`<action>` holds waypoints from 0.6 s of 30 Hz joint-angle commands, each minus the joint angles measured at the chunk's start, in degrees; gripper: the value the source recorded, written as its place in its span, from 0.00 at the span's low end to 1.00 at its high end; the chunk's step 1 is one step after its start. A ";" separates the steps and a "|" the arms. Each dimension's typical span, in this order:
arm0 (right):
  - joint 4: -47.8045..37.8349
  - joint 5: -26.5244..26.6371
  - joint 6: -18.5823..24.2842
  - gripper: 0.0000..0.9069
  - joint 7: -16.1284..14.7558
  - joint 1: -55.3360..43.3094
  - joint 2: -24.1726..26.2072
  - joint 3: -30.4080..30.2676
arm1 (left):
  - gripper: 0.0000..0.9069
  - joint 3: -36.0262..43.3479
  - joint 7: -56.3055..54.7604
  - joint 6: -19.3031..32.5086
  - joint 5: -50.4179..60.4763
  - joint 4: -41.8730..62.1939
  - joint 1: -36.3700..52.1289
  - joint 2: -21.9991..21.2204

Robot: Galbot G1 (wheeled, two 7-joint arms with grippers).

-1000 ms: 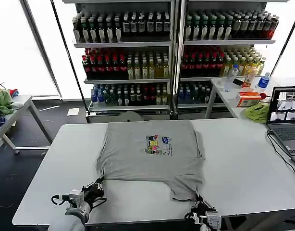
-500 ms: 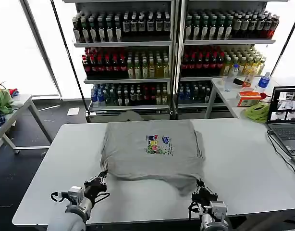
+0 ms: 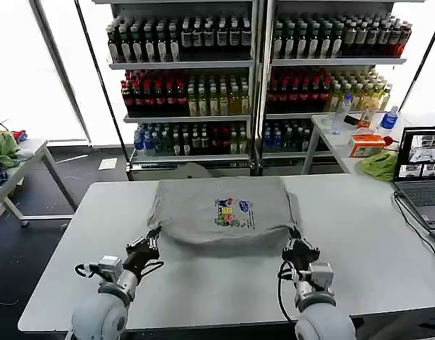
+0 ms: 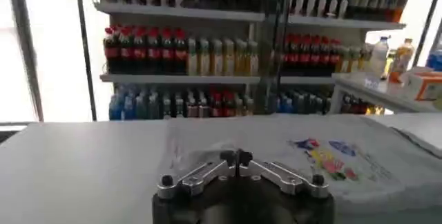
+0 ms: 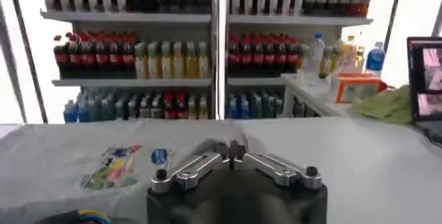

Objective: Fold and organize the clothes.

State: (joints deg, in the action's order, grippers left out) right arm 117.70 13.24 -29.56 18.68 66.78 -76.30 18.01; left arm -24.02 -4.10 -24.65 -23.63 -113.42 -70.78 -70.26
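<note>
Head view: the grey T-shirt [image 3: 221, 211] lies on the white desk [image 3: 373, 234], print up, with its near hem held up off the desk, still short of the print, so the lower fold looks only begun. The left end effector [image 3: 147, 244] is clenched on the near left corner of the hem, and the right end effector [image 3: 297, 249] is clenched on the near right corner.

Left wrist view: the left end effector [image 4: 235, 157] has its fingers together, with grey cloth just ahead of it.

Right wrist view: the right end effector [image 5: 228, 151] is also pinched; the print lies beyond it. I judge finishing the lower fold, releasing, side folds and tidying remain.
</note>
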 commanded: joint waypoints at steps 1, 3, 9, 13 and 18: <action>-6.22 1.06 -0.42 0.00 -0.97 -9.35 0.28 -0.39 | 0.00 3.04 -0.75 0.80 -2.45 8.98 11.67 -0.05; -8.24 1.64 -0.59 0.00 -1.19 -11.34 0.19 -0.58 | 0.00 3.74 -0.83 0.82 -2.53 11.16 13.52 -0.35; -12.74 2.37 -0.77 0.00 -1.98 -16.04 -0.46 -1.01 | 0.00 5.47 -0.76 0.83 -2.93 16.14 17.08 -0.98; -15.76 2.40 -0.92 0.00 -2.58 -18.58 -0.24 -1.44 | 0.00 6.15 -0.65 0.78 -3.29 18.42 18.77 -0.98; -19.71 2.50 -1.23 0.00 -3.09 -20.44 -0.40 -1.51 | 0.00 6.54 -0.72 0.11 -4.32 20.59 19.61 -1.27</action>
State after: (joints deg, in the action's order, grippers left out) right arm 102.87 15.23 -30.62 15.76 50.62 -77.11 16.47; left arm -18.82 -4.74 -24.17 -26.49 -99.77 -56.43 -71.29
